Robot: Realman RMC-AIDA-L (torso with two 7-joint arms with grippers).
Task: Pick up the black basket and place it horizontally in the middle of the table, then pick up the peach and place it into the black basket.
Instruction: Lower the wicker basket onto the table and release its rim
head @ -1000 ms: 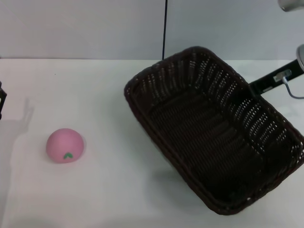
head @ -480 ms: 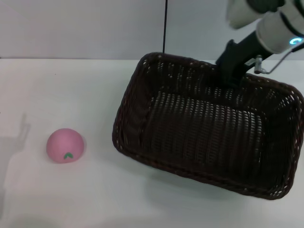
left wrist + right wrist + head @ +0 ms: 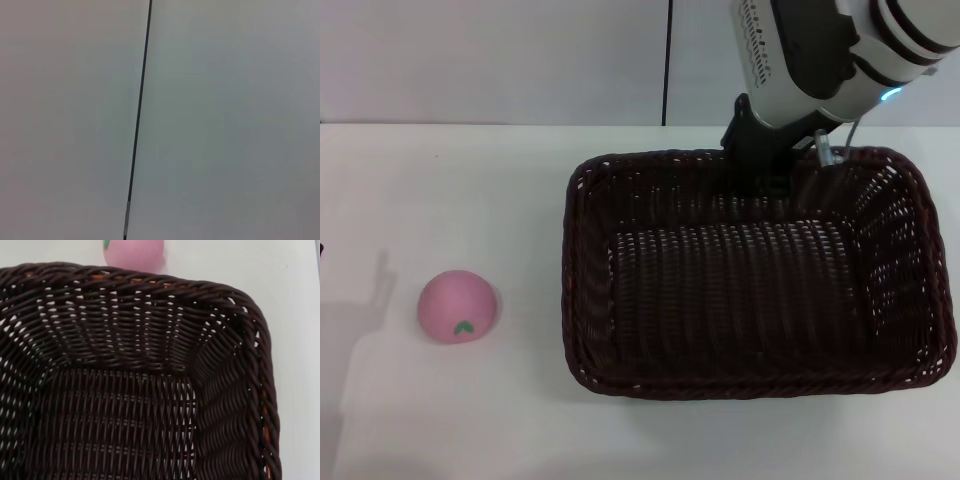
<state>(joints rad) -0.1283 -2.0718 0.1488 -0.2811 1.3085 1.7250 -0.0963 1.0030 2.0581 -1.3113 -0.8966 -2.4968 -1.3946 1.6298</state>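
Basket (image 3: 755, 275) served as the landmark: the black woven container lay flat on the white bench (image 3: 500, 200), long sides running across the robot's front, its opening facing up and nothing inside. The right pincer (image 3: 760, 172) stood at the middle of the basket's far rim, its dark fingers reaching down over that wall and pinching it. The right arm rose above the far rim. The peach (image 3: 458, 306) sat on the bench well apart from the basket, off its left short side, green leaf mark toward the robot. In the right wrist view the peach (image 3: 134, 253) showed just beyond the basket's rim (image 3: 150, 282). The left pincer appeared in no view; its state could not be told.
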